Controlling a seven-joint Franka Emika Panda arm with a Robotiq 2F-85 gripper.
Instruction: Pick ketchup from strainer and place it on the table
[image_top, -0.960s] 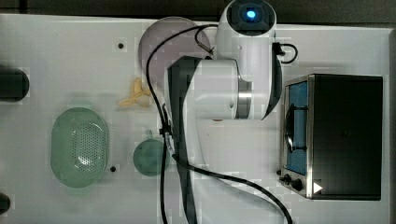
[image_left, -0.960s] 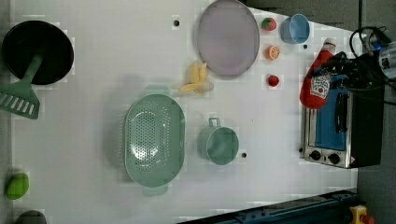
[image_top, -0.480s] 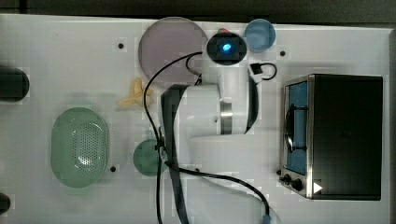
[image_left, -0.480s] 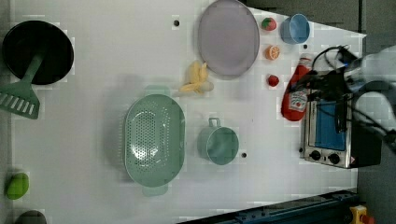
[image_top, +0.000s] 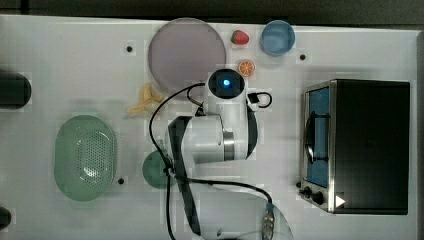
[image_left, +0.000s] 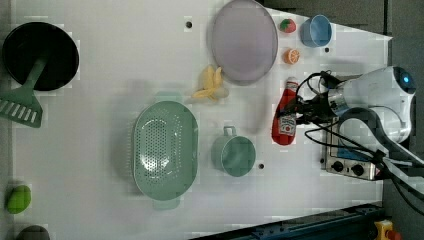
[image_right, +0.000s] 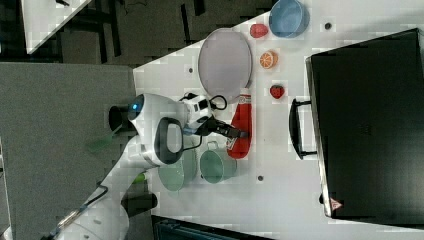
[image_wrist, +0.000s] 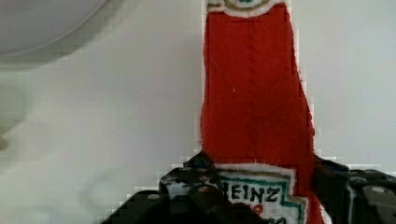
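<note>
The red ketchup (image_left: 285, 117) with its white label hangs lengthwise in my gripper (image_left: 300, 114), which is shut on its label end. It sits low over the white table (image_left: 100, 75), with its shadow beside it, between the plate and the mug. The right view has the ketchup (image_right: 241, 127) beside the gripper (image_right: 234, 133). In the wrist view the black fingers (image_wrist: 336, 186) clamp the ketchup (image_wrist: 254, 107) at the label. The pale green strainer (image_left: 165, 150) lies apart at the left view's left with nothing in it. It is also at the top view's left, strainer (image_top: 84, 157).
A black toaster oven (image_top: 365, 145) fills the top view's right. A teal mug (image_left: 234, 154) stands close to the ketchup. The grey-lilac plate (image_left: 244, 40), a blue bowl (image_left: 316, 31), an orange slice (image_left: 292, 56), strawberry (image_right: 276, 91) and banana (image_left: 210, 87) lie nearby.
The arm has carried the ketchup from in front of the oven toward the left view's left and lower, to the table between plate and mug. The gripper stays shut on it.
</note>
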